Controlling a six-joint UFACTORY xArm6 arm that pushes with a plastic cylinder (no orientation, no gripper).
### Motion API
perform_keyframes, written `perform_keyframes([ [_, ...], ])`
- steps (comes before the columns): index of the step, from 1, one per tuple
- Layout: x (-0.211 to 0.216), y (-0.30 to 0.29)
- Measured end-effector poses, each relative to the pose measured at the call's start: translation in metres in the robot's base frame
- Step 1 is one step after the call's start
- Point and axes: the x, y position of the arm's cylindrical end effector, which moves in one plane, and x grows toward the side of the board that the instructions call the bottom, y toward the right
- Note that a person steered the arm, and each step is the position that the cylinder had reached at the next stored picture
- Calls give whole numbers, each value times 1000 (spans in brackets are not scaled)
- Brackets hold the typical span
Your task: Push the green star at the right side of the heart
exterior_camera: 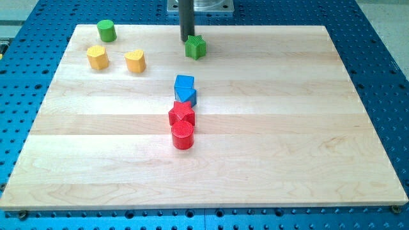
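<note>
- The green star (196, 47) sits near the view's top edge of the counter (307, 160). I take it as my landmark for everything else.
- My tip (188, 39) stands just at the star's upper-left corner, touching it or very nearly so; I cannot tell which.
- There are no jaws on this rig, only the straight dark rod, so nothing is spread, pressed together or pinching.
- The yellow heart (135, 61) lies to the view's left of the star and slightly lower, with bare wood between them.
- Progress, as I judge it: the star is already on the heart's right side, but well apart from it. What is left is to close that gap so the star ends just beside the heart.
- With my tip on the star's left, a push from here would drive it away from the heart, so I judge I would need to come round to its right first.
- Further left of the star lies a yellow block (97, 57), whose shape I cannot make out, and a green cylinder (106, 30) stands above it.
- Below the star, a blue block (185, 89), a red star (181, 114) and a red cylinder (183, 135) stand in a touching column.
- The counter is pale wood with a fine grain. The blocks look smooth, matte and solid, apt to slide easily.
</note>
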Motion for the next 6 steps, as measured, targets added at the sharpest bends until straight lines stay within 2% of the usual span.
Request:
perform_keyframes([
  [2, 43, -2],
  [3, 45, 43],
  [4, 66, 55],
  [6, 68, -12],
])
